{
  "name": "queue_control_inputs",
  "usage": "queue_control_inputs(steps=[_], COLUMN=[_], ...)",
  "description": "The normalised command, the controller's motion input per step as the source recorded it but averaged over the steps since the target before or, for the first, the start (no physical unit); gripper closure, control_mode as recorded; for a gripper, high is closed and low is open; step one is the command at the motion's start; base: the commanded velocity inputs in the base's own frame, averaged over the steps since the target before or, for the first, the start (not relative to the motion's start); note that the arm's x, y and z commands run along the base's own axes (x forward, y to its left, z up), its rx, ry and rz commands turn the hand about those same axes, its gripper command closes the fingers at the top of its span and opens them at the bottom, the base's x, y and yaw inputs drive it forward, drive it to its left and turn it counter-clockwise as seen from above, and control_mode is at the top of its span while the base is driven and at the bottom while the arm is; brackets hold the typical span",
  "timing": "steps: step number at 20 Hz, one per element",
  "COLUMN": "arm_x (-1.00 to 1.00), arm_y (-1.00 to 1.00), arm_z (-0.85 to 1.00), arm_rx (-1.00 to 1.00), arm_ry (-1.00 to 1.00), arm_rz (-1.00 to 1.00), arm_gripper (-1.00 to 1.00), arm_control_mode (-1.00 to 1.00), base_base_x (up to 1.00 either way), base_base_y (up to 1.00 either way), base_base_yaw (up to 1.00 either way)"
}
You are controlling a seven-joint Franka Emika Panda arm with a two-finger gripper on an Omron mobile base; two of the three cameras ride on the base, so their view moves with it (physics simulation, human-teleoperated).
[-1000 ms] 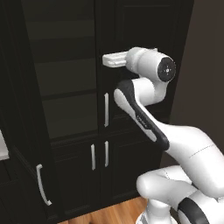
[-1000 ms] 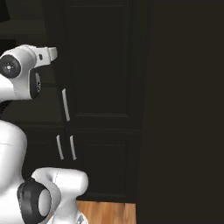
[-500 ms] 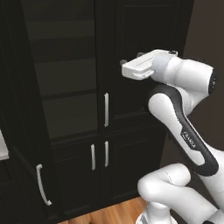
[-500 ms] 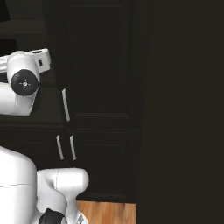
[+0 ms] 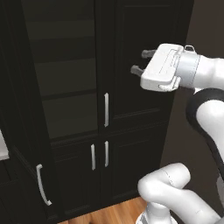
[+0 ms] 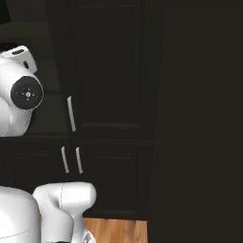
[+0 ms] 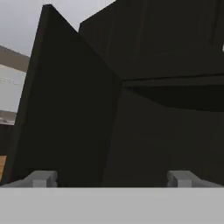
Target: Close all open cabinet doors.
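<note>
While hand (image 5: 140, 62) hovers empty, fingers spread, tall open cabinet door (image 5: 26, 144) stands upright, swung toward camera.

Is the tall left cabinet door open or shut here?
Open. The left door swings out toward the camera, its handle low at the near edge, baring the shelves inside. The right door sits flush.

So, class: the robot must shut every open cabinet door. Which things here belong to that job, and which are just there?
Job:
open tall door
gripper

Just there:
closed tall door
lower doors
wooden floor
side wall
</note>
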Motion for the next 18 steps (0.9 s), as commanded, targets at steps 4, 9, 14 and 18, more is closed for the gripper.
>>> queue_control_inputs(steps=[4, 9, 14, 18], arm_x=[-1.00, -1.00, -1.00, -1.00], arm_y=[0.19, 0.22, 0.24, 0.40], arm_z=[0.44, 0.44, 0.33, 0.03], arm_rx=[-0.15, -0.15, -0.16, -0.22], arm_ry=[-0.13, -0.15, -0.19, -0.24], arm_rz=[0.20, 0.16, 0.13, 0.11], arm_gripper=[-1.00, -1.00, -1.00, -1.00], arm_control_mode=[-1.00, -1.00, -1.00, -1.00], base_base_x=[0.00, 0.00, 0.00, 0.00], base_base_y=[0.00, 0.00, 0.00, 0.00], base_base_yaw=[0.00, 0.00, 0.00, 0.00])
